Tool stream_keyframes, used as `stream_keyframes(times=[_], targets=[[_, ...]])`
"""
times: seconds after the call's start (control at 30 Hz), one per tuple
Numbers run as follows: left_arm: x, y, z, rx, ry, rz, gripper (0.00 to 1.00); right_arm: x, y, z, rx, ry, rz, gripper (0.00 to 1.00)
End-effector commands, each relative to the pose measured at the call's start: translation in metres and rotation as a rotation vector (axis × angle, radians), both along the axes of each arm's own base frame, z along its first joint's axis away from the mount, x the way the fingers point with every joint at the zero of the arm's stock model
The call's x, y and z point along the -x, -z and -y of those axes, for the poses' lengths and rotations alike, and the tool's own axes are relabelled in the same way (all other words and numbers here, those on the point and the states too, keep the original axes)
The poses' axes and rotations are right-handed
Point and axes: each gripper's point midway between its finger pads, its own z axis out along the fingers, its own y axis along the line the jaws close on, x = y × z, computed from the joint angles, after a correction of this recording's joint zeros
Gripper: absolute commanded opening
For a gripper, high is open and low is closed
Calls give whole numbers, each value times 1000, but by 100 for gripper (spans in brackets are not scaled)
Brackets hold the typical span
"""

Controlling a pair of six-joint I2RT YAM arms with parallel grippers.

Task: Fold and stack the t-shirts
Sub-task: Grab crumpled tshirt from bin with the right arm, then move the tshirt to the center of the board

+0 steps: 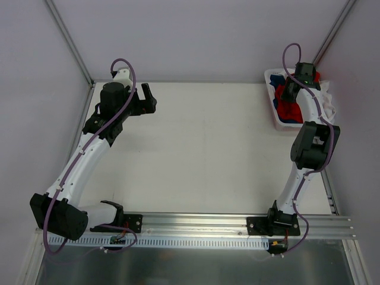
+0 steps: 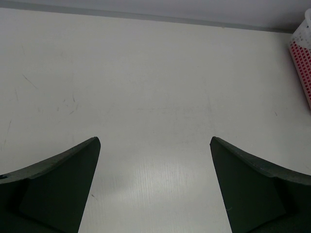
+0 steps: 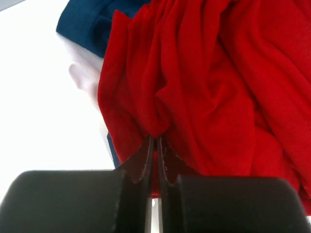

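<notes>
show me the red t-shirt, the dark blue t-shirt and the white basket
red t-shirt point(image 3: 204, 87): right wrist view, on the bunched folds
dark blue t-shirt point(image 3: 87, 24): right wrist view, on its stitched edge
white basket point(image 2: 303, 60): left wrist view, on its perforated wall

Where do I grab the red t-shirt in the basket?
Pinch a raised fold of the red t-shirt from above: it lies bunched over the blue t-shirt, and the basket walls block the sides. The right end effector is shut on such a fold.
</notes>
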Motion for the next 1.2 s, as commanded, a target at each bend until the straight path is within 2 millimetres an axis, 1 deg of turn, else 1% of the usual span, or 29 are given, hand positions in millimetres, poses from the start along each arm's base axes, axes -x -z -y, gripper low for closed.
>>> stream_keyframes(times=[0.0, 0.1, 0.27, 0.37, 0.4, 0.47, 0.5, 0.53, 0.57, 0.6, 0.63, 0.67, 0.7, 0.73, 0.77, 0.8, 0.83, 0.87, 0.9, 0.97, 1.0, 1.07, 1.1, 1.13, 1.17], targets=[[3, -11, -2, -17, -3, 46, 99, -7, -4, 2, -12, 3, 31, 0], [3, -11, -3, -17, -5, 45, 99, -6, -5, 0, -14, 0, 33, 0], [4, -8, -3, -16, -5, 40, 99, -5, -14, -3, -24, -4, 56, 0], [5, -7, -2, -10, -6, 35, 99, -2, -37, -10, -23, -20, 107, 0], [5, -6, -3, -10, -6, 34, 99, 0, -53, -17, -20, -36, 140, 0], [5, -6, -2, -7, -6, 33, 99, 2, -75, -25, -13, -57, 184, 0], [5, -6, -2, -5, -5, 34, 99, 4, -88, -33, -11, -77, 208, 0], [5, -6, -2, -5, -5, 34, 99, 10, -113, -39, -4, -92, 259, 0], [5, -6, -2, -4, -5, 32, 99, 14, -128, -45, 2, -108, 286, 0], [5, -5, -2, -5, -5, 31, 99, 18, -143, -55, 13, -134, 313, 0], [5, -6, -2, -3, -7, 32, 99, 29, -172, -61, 27, -149, 368, 0], [5, -5, -2, -1, -7, 30, 99, 36, -188, -67, 38, -165, 396, 0], [5, -4, -1, 0, -4, 26, 99, 43, -211, -79, 52, -196, 440, 0], [5, -3, -1, 2, -3, 24, 99, 58, -237, -84, 63, -215, 488, 0], [5, -3, -1, 4, -4, 24, 99, 68, -255, -89, 75, -231, 522, 0], [5, -1, -1, 6, -5, 17, 99, 78, -271, -107, 82, -271, 558, 0], [6, -1, 0, 8, -3, 18, 99, 90, -289, -113, 98, -293, 596, 0], [6, -1, 0, 13, -5, 17, 99, 112, -317, -120, 105, -314, 664, 0], [6, 1, 0, 11, -5, 11, 99, 125, -331, -136, 104, -355, 702, 0], [6, 2, 0, 13, -7, 11, 99, 151, -356, -149, 113, -402, 768, 0], [6, 2, 0, 12, -7, 9, 99, 177, -377, -161, 99, -452, 829, 0], [7, 2, -1, 11, -11, 12, 99, 205, -398, -173, 84, -509, 906, 0], [7, 3, -2, 10, -14, 10, 99, 238, -417, -185, 51, -588, 982, 0], [7, 3, -2, 9, -16, 9, 99, 252, -430, -189, 39, -610, 1039, 0], [7, 4, -3, 10, -21, 8, 99, 262, -431, -191, 26, -626, 1058, 0]])
